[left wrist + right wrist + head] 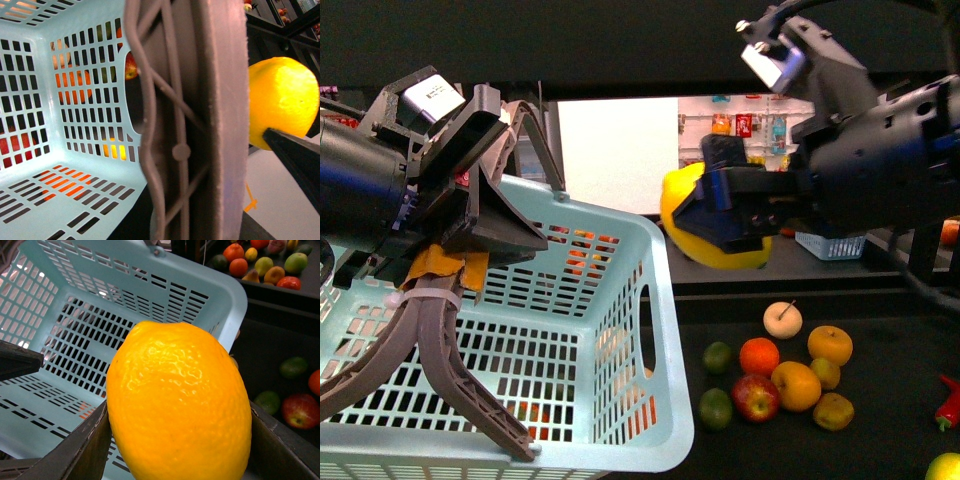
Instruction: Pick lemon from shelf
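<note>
— Lemon (pixel 177 405) hard up against the right-wrist lens, filling most of that view. Grip?
— Pinched between the dark fingers (pixel 75 450) of right gripper (pixel 740 215), clenched on both sides. Peel bright yellow, pebbled.
— Where exactly?
— Off the shelf (pixel 900 345), up in the air over the dark tier's front edge, just beside the far right corner of the light-blue basket (pixel 620 300). Outside the rim. Touching the rim or not: cannot tell.
— Left gripper (pixel 470 240)?
— Clamped on the basket's grey-brown handle (pixel 435 340), with white zip tie and yellow tape at the grip. Handle huge and blurred in left wrist view, lemon showing past it.
— Rest of the tier?
— Loose fruit below and right of the lemon: orange (pixel 759 355), red apple (pixel 756 397), two limes (pixel 717 357), more yellow-orange fruit touching in a cluster. Red chili (pixel 948 405) at far right edge, apart from the pile.
</note>
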### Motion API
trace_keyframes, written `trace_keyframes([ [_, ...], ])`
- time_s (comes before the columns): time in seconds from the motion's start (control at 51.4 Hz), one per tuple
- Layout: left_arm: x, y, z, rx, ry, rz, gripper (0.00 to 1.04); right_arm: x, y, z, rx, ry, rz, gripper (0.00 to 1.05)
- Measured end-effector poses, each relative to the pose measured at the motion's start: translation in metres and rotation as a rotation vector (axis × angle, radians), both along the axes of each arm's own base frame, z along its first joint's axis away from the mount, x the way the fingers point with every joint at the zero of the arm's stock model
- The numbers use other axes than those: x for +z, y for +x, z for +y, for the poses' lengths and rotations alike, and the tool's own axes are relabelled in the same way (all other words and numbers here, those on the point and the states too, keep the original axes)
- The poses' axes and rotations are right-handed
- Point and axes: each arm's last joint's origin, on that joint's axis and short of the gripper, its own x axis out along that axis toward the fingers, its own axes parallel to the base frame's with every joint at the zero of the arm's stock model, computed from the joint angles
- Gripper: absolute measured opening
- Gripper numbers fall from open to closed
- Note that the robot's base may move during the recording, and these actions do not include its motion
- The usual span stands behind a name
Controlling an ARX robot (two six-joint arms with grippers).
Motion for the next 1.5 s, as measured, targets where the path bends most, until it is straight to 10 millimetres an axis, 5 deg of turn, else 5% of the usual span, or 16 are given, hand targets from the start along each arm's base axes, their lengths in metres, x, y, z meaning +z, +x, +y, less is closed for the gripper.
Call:
trace_keyframes([
  [0.35, 0.0, 0.0, 0.0, 0.0, 0.0, 0.0, 0.14, -0.029, 0.011, 0.024, 0.003, -0.026, 0.066, 0.71],
  [0.993, 0.0, 0.0, 0.0, 0.0, 0.0, 0.0, 0.14, -0.045, 0.023, 0.07, 0.029, -0.064, 0.099, 0.71],
  [1.071, 0.0, 0.0, 0.0, 0.0, 0.0, 0.0, 0.14, -0.045, 0.022, 0.072, 0.034, -0.064, 0.099, 0.84],
  [1.168, 0.0, 0.0, 0.0, 0.0, 0.0, 0.0, 0.14, -0.044, 0.023, 0.073, 0.035, -0.056, 0.094, 0.97],
  [1.324, 0.0, 0.0, 0.0, -0.001, -0.001, 0.002, 0.14, -0.039, 0.028, 0.063, 0.002, -0.015, 0.093, 0.97],
  [1.499, -0.002, 0.001, 0.0, 0.004, 0.005, 0.005, 0.14, -0.004, 0.036, 0.017, -0.099, 0.098, 0.036, 0.97],
])
